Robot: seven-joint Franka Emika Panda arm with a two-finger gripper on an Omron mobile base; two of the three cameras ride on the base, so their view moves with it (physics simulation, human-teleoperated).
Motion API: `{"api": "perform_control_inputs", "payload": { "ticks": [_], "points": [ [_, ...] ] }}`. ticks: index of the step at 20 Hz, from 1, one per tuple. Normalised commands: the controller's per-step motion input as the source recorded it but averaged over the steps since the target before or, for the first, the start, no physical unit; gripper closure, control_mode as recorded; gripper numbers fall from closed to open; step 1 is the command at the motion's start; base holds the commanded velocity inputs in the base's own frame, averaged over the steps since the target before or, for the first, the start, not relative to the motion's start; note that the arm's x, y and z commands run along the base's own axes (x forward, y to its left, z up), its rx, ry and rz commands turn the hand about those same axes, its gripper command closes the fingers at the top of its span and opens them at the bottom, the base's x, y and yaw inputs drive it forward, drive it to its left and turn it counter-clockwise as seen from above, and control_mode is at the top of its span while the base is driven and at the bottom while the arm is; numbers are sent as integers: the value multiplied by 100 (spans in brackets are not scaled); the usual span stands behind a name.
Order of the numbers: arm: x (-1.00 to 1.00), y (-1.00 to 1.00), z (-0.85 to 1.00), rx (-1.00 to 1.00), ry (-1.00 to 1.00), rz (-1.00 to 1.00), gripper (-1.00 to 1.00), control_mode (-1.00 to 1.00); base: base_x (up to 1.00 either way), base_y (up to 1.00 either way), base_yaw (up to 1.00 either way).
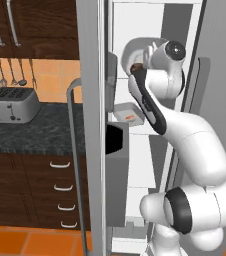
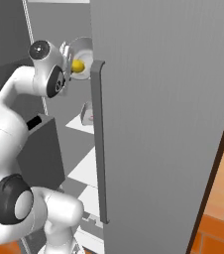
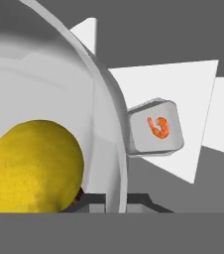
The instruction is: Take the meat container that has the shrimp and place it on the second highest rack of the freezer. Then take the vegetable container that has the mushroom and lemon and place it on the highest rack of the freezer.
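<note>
- Toaster (image 1: 12,104) sits on the dark speckled counter (image 1: 40,132) at the left of the left base view, with utensils (image 1: 12,72) hanging on the orange wall above it and dark wooden drawers (image 1: 60,187) below.
- The freezer (image 2: 168,124) stands open; its light-grey door with a long grey handle (image 2: 99,144) fills the right of the right base view and hides much of the white interior from that side.
- In the left base view the other door's edge and a grey door bin (image 1: 116,170) stand just left of the arm, close beside its elbow.
- A square tray (image 3: 156,133) holding the shrimp (image 3: 158,127) already lies on a white rack (image 3: 198,89) inside the freezer; which rack it is I cannot tell for sure.
- The end effector (image 3: 115,201) is closed down on the rim of a round, pale vegetable container (image 3: 49,94), which it holds raised in front of the upper part of the interior.
- The lemon (image 3: 34,166) lies in that container right against the fingertips; the mushroom (image 1: 135,67) shows as a dark lump in the left base view.
- The shrimp tray lies below the held container and apart from it.
</note>
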Motion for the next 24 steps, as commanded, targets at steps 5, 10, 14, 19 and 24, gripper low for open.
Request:
{"api": "perform_control_inputs", "payload": {
  "ticks": [5,10,14,19,24],
  "points": [
    [43,-28,-9,-1,0,-2,100,-100,0,0,0],
    [42,-2,-41,-4,-2,0,100,-100,0,0,0],
    [54,-2,-16,-1,-1,0,100,-100,0,0,0],
    [68,-3,6,0,0,-3,100,-100,0,0,0],
    [58,-16,0,0,-1,-1,100,-100,0,0,0]
  ]
}}
